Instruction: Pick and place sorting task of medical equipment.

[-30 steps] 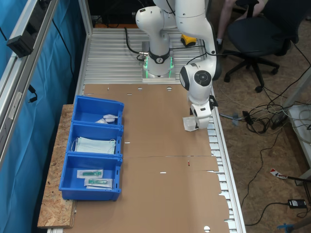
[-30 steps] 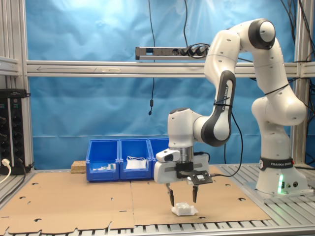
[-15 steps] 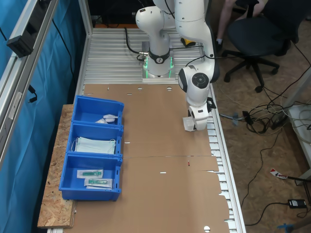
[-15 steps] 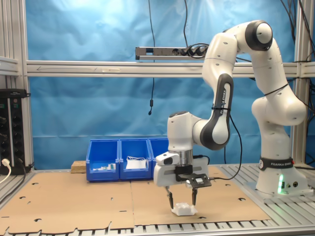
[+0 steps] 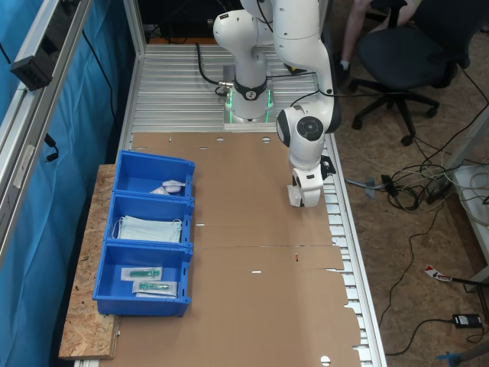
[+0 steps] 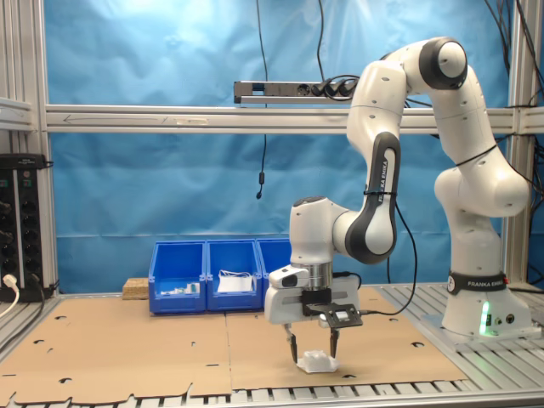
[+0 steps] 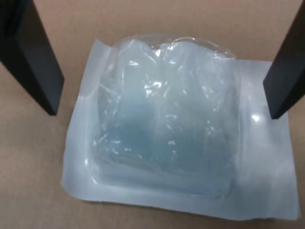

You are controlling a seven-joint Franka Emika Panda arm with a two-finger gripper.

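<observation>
On the cardboard-covered table (image 6: 127, 348), you see the gripper (image 6: 311, 347) poised with fingers (image 7: 33, 57) spread apart, straddling the sealed packet (image 7: 171, 124), far from the blue bins (image 5: 147, 233).

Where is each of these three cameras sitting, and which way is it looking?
First exterior view: high above, looking down on the cardboard table, blue bins and arm.
Second exterior view: low at the table's edge, looking across at the arm, gripper and packet.
Wrist view: on the arm, looking down past two black fingers at the packet.
All share the packet.

One white packet (image 6: 316, 363), three blue bins (image 5: 145, 232), one pincer (image 6: 312, 348).
</observation>
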